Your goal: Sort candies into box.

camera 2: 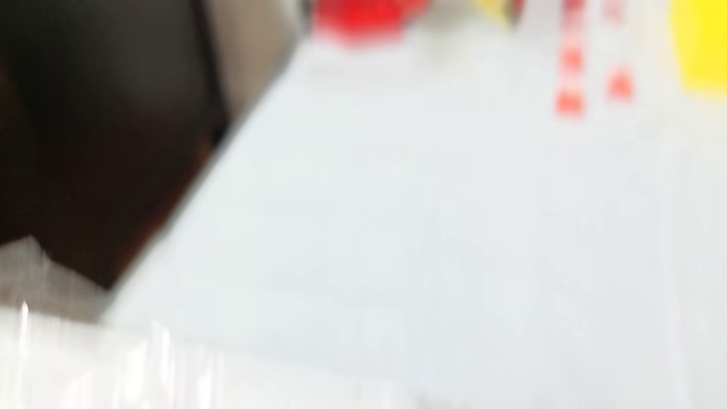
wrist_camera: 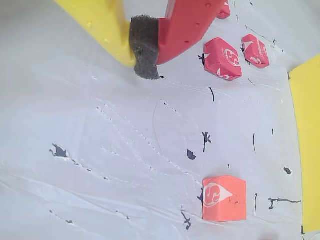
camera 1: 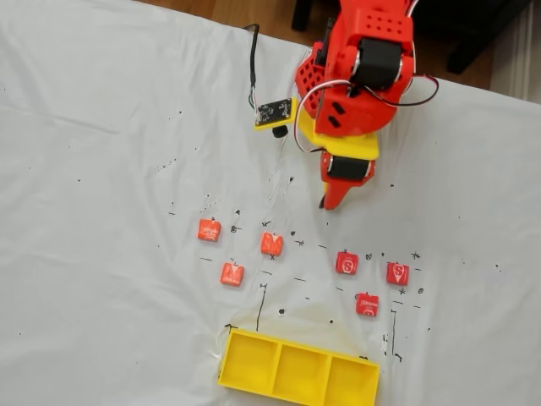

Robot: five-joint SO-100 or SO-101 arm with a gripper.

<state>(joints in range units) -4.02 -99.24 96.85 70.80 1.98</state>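
Observation:
Several small red-orange candies lie scattered on the white cloth in a fixed view: one at the left [camera 1: 209, 229], one in the middle [camera 1: 271, 244], one at the right [camera 1: 397, 273], with others near them. The yellow box [camera 1: 296, 372] sits at the bottom edge, and its three sections are empty. My gripper [camera 1: 328, 201] hangs above the cloth, behind the candies and touching none. In the wrist view the gripper [wrist_camera: 145, 60] is shut, with only its grey foam pad between the yellow and red fingers. One candy [wrist_camera: 224, 198] lies below it, and two more [wrist_camera: 223, 58] lie to the right.
A small circuit board on a yellow mount [camera 1: 273, 112] hangs beside the arm, with a black cable. Black ink marks dot the wrinkled white cloth [camera 1: 101, 211]. Dark floor and furniture lie past the table's top edge. The other fixed view is badly blurred, with a yellow blur [camera 2: 701, 45] at top right.

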